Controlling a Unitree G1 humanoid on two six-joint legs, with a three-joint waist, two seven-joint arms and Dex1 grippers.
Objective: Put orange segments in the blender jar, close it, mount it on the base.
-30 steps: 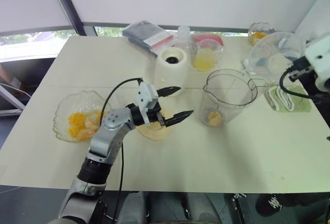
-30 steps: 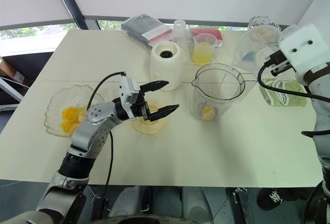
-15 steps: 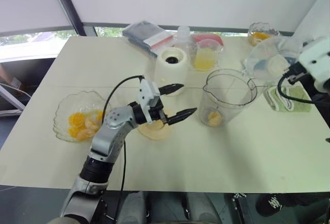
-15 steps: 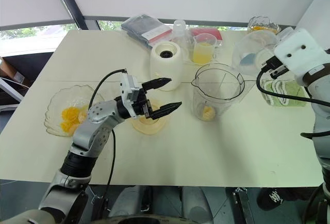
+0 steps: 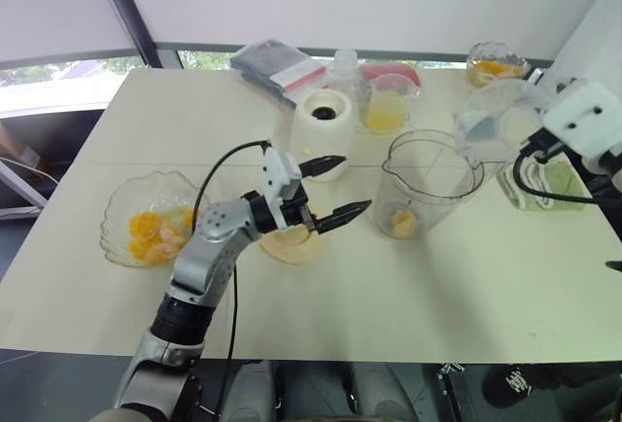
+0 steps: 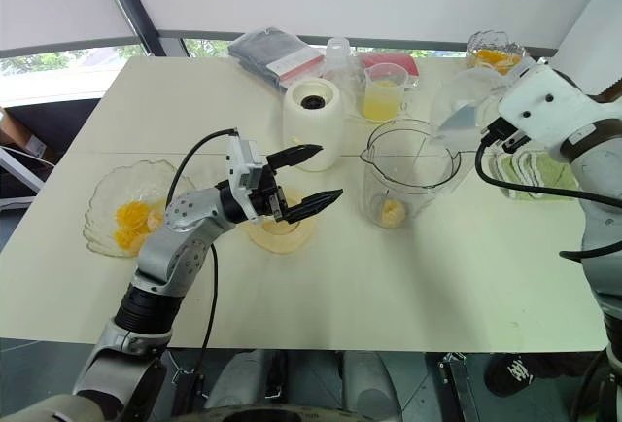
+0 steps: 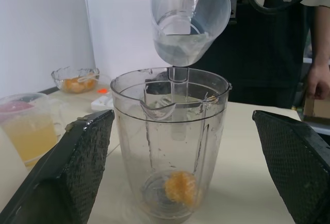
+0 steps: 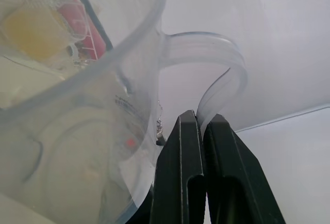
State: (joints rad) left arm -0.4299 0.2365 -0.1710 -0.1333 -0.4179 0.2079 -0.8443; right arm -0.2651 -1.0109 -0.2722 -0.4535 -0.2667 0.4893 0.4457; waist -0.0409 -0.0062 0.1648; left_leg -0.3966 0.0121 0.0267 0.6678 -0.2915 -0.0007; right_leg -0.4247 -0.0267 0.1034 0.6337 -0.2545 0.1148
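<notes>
**Tabletop as I see it**

I have a pale cream table (image 5: 466, 286) in front of me. On it stand the blender jar (image 5: 425, 184) with one orange piece at its bottom, the base (image 5: 323, 121) just behind it, a cup of yellow juice (image 5: 388, 104), a scalloped glass bowl (image 5: 146, 220) of orange segments (image 5: 155, 229), a flat round lid (image 5: 292, 244), and a dark packet (image 5: 277, 65) at the far edge.

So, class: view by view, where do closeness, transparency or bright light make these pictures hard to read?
Left wrist view: the fingers loom large and soft, while the blender jar is sharp. Right wrist view: the clear measuring jug sits very close and smears whatever lies behind it. Left eye view: the window is bright.
</notes>
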